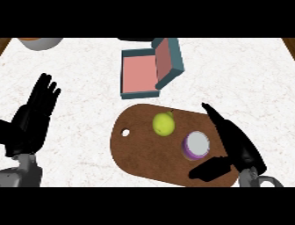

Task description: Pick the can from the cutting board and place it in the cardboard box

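Head view: right hand [235,145] beside can [197,144] (perhaps touching).

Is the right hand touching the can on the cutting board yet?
Apart. The head view shows brown board between the can and the right hand, fingers straight.

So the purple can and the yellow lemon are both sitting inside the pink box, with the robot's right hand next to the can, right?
Not quite. The head view shows the can and lemon on the brown cutting board, not inside the pink box. The right hand is indeed beside the can.
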Available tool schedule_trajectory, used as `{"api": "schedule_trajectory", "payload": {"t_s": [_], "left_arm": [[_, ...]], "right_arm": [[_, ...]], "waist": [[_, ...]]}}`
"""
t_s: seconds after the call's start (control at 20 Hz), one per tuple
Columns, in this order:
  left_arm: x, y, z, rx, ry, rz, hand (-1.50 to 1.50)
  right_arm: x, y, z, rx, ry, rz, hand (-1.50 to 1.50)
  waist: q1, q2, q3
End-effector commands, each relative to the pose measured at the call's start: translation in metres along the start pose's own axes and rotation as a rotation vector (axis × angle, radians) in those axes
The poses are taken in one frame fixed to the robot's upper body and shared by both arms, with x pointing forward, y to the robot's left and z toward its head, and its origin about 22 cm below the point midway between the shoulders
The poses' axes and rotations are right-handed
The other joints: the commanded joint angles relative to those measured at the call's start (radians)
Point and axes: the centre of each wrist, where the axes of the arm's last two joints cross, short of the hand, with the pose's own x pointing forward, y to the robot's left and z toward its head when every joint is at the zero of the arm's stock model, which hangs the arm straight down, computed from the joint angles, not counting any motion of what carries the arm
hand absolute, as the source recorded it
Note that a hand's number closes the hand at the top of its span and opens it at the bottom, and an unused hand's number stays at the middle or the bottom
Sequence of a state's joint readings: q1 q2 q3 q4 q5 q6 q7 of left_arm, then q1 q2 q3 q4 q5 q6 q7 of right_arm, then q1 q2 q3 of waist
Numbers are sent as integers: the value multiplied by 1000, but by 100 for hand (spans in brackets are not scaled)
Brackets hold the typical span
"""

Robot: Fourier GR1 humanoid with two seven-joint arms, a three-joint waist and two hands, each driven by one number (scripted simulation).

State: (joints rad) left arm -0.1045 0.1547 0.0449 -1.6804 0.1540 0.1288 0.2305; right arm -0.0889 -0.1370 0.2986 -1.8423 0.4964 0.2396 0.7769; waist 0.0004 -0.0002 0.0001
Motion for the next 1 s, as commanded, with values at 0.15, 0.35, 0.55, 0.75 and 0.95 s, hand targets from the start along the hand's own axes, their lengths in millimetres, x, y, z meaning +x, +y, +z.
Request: {"api": "schedule_trajectory", "payload": {"t_s": [0.15,0.35,0.55,0.75,0.95], "left_arm": [[0,4,3,2,-6,-24,0],[-3,7,4,9,-11,-17,0],[2,-19,-8,2,-1,-3,0],[1,-7,2,8,5,2,0],[-6,-4,-2,2,14,8,0]], "right_arm": [[-14,25,-10,22,7,-3,-150],[-9,13,-8,32,26,9,-150],[-4,16,5,33,2,15,-150],[-13,25,-17,26,2,39,-150],[-18,37,-9,13,-14,48,150]], "waist": [[1,0,0],[0,0,0],[-2,-1,0],[0,0,0],[-2,0,0]]}}
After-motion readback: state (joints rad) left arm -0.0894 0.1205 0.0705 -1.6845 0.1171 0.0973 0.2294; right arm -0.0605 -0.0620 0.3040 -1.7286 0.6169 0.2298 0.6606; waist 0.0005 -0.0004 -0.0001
